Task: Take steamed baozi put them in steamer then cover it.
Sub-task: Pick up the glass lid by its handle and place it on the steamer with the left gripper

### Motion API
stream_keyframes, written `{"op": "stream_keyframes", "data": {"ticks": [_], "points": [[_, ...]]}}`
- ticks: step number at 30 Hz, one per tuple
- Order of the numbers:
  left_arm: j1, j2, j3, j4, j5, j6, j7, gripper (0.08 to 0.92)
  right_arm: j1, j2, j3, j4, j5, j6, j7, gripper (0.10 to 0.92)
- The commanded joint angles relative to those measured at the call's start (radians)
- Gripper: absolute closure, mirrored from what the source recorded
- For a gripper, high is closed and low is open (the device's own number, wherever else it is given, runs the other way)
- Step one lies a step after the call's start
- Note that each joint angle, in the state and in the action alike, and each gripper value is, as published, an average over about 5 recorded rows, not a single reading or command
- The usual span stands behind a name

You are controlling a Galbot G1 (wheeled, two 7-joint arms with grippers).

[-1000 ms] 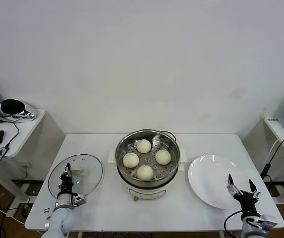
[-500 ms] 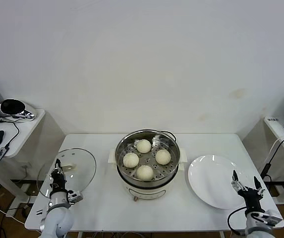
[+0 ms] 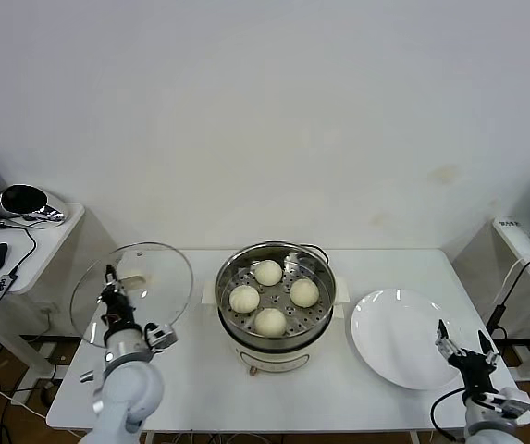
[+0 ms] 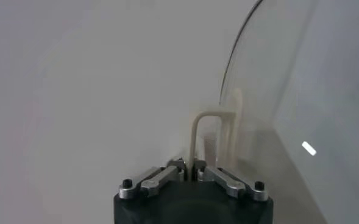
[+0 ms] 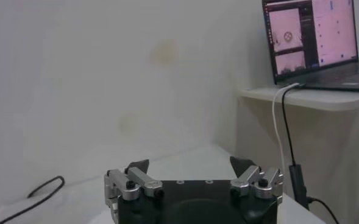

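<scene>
Left gripper: clamped on the cream-white handle of the cover, above the table's left edge; the left wrist view shows the fingers pressed together on the handle's thin loop.
Cover: clear glass with a metal rim, lifted off the table and tilted, hanging over the left end, just beside the steamer but apart from it.
Steamer: shiny steel pot on a white base, at the table's middle, uncovered.
Steamed baozi: four buns on the perforated tray inside the steamer, one toward the back, one toward the front, one on each side.
Right gripper: jaws wide apart, holding nothing, raised over the table's front right corner, near the plate.
Plate: flat, white, on the right part of the table, beside the steamer.
</scene>
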Motion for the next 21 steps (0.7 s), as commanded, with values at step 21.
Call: {"op": "stream_keyframes", "data": {"ticks": [21], "points": [[-0.236, -0.266, 0.539, 0.134, 0.262, 0.126, 0.160, 0.854, 0.013, 0.064, 0.003, -0.069, -0.140, 0.019, 0.001, 0.203]]}}
